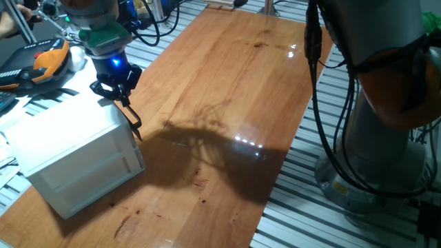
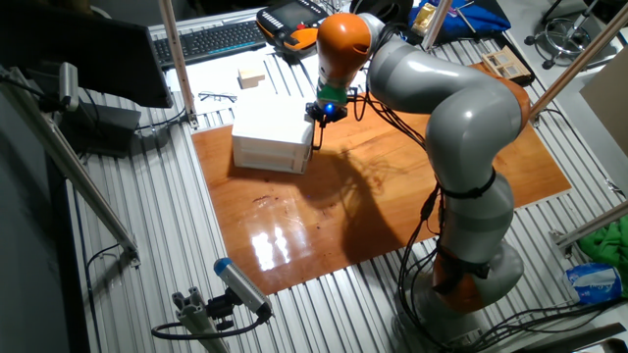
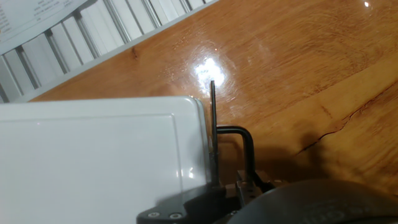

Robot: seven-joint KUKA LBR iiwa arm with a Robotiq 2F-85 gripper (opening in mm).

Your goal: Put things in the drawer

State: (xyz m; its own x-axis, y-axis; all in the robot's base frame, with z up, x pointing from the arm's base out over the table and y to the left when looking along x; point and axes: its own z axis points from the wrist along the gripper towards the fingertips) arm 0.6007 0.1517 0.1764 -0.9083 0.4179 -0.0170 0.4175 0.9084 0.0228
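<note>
White cabinet (image 1: 69, 148) at lower left of one fixed view, on the wooden table (image 1: 227, 83); upper centre-left in the other fixed view (image 2: 270, 132). Gripper (image 1: 122, 103) poised at the cabinet's upper right corner, blue light glowing on the wrist just above. Fingers (image 1: 131, 118) reaching down beside the front edge, a black bent bar hanging from the gripper. Hand view: black bent bar and thin dark blade at the gripper, lower centre, cabinet top (image 3: 93, 155) filling the lower left. Finger spread: nearly closed, only a small gap. Drawer apparently closed or nearly so. Small pale wooden cube (image 2: 252, 78) off the table, upper left of the other fixed view, well apart from the cabinet, near a keyboard (image 2: 211, 39).
</note>
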